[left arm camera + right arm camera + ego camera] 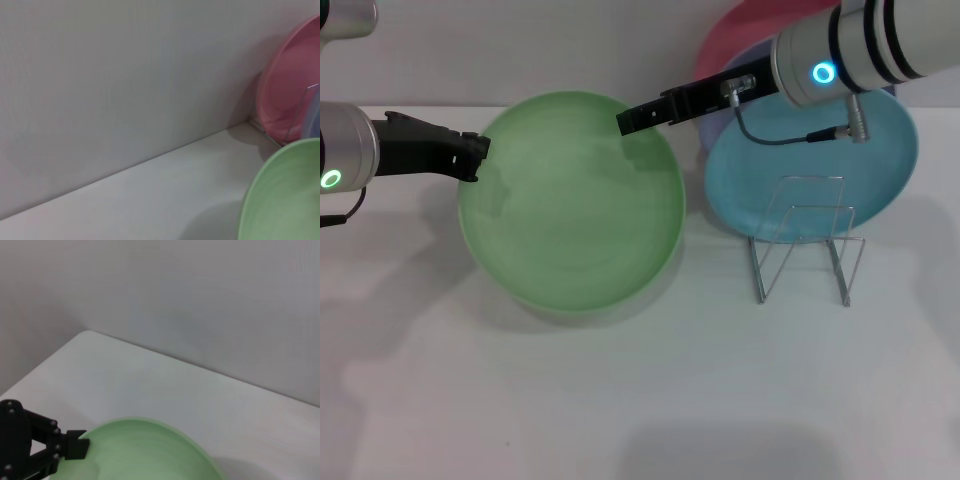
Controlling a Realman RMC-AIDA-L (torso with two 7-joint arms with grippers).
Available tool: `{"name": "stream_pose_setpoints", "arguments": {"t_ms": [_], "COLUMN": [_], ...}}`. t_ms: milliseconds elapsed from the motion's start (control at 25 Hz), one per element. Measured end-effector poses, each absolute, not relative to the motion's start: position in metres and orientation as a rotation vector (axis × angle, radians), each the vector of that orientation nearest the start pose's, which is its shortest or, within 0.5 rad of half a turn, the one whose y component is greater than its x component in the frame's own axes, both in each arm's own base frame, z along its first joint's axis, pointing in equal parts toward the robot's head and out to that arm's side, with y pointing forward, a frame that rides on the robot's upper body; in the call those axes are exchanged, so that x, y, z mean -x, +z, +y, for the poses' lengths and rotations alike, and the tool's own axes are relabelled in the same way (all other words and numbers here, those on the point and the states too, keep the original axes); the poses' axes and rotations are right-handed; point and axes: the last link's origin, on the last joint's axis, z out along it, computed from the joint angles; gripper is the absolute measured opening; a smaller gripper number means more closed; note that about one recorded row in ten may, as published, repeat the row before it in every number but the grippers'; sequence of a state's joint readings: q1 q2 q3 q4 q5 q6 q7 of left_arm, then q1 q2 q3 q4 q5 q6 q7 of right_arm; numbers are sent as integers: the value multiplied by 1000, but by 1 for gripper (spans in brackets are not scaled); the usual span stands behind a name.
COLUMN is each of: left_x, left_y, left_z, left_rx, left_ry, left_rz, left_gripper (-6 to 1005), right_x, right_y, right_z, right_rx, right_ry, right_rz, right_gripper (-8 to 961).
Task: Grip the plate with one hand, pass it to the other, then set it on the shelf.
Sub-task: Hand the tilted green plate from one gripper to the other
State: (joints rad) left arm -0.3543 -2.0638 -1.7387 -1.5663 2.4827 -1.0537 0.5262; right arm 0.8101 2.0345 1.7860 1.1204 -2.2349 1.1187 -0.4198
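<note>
The left gripper (480, 152) has its jaws closed on the left rim of the plate (570, 205), while the right gripper (625, 120) meets the upper right rim; I cannot tell whether its jaws have closed. The green plate hangs tilted above the counter (620, 400), judging by its shadow, seemingly mid-handover. The wire shelf (805, 240) stands just beside, a blue plate (880, 150) behind it. A pink plate (290, 100) is partly hidden.

Both arms are silver-white cylinders ending in black, angular parts. The left end effector (475, 155) sits mid-left with a green ring light; the right end effector (630, 120), upper right, shows a cyan ring, black bands and a grey cable.
</note>
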Motion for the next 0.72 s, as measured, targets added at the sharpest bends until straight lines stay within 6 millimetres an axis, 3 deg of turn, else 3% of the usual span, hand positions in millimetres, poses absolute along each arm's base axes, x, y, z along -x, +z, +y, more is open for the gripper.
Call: {"name": "stream_pose_setpoints", "arguments": {"t_ms": [720], "left_x": [178], "left_y": [47], "left_z": [376], "left_rx": [2234], "left_ry": [-106], "left_rz": [-803], "left_gripper": [84], "right_x": [-89], "right_y": [-18], "right_z": [428], "right_rx": [2530], "right_ry": [201], "right_rz": [1008], "right_gripper": [818]}}
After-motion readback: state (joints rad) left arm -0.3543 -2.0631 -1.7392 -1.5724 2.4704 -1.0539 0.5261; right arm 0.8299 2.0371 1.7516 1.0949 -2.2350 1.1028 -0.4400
